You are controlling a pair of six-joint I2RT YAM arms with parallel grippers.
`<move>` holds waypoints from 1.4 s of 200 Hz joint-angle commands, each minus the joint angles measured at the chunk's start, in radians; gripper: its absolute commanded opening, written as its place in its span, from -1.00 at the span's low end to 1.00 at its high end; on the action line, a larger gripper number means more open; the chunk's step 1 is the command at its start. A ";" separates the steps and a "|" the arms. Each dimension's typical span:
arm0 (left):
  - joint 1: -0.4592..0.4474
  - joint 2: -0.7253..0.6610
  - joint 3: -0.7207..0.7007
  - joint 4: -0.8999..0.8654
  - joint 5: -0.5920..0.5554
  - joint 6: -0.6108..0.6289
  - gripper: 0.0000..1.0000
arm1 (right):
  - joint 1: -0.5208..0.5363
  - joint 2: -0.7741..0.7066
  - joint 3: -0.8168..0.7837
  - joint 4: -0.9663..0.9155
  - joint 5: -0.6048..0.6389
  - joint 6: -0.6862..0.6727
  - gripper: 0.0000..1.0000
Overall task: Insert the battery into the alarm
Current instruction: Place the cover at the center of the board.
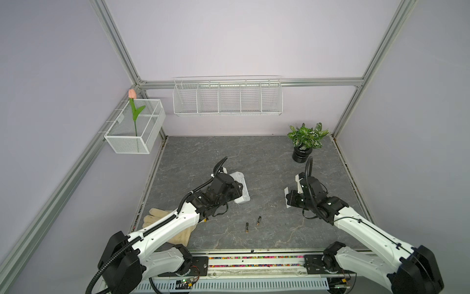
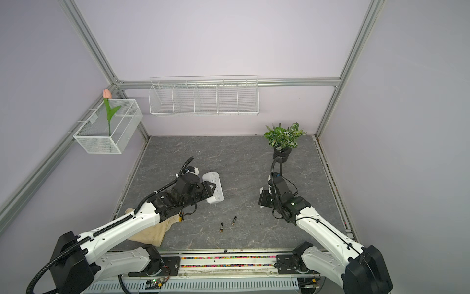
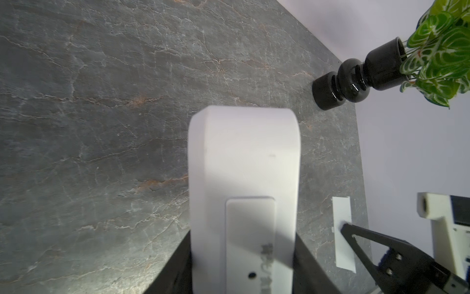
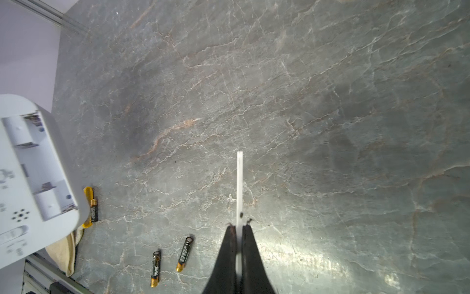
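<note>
Far left, a beige glove (image 1: 153,215) lies on the counter (image 1: 254,157), back behind the left claw (image 3: 243,235) and partly under its arm. That claw is part-open and clamped on the alarm (image 3: 244,152), one finger on each long side, with the white body sticking out ahead of the fingertips. In the right wrist view, the alarm's uncovered battery bay (image 4: 38,165) faces the right claw (image 4: 239,226). One battery (image 4: 94,210) sits just by the glove's edge. Between the two claws and nearer the robot's base, two batteries (image 1: 247,227) (image 1: 259,220) lie loose, close together. The right claw is pinched tight on the thin white cover strip (image 4: 239,183), which pokes out past its tips. Well beyond that claw, a potted plant (image 1: 306,137) stands in the far corner.
</note>
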 commanded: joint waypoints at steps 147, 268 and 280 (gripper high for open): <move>0.007 -0.003 -0.003 0.067 0.032 -0.073 -0.26 | -0.008 0.195 -0.099 0.201 -0.053 0.041 -0.77; 0.061 -0.009 -0.072 0.196 0.140 -0.086 -0.25 | -0.041 0.083 -0.122 0.068 0.036 -0.034 -0.48; 0.069 0.018 -0.078 0.263 0.216 -0.082 -0.25 | -0.039 0.044 -0.123 0.058 0.029 -0.042 -0.48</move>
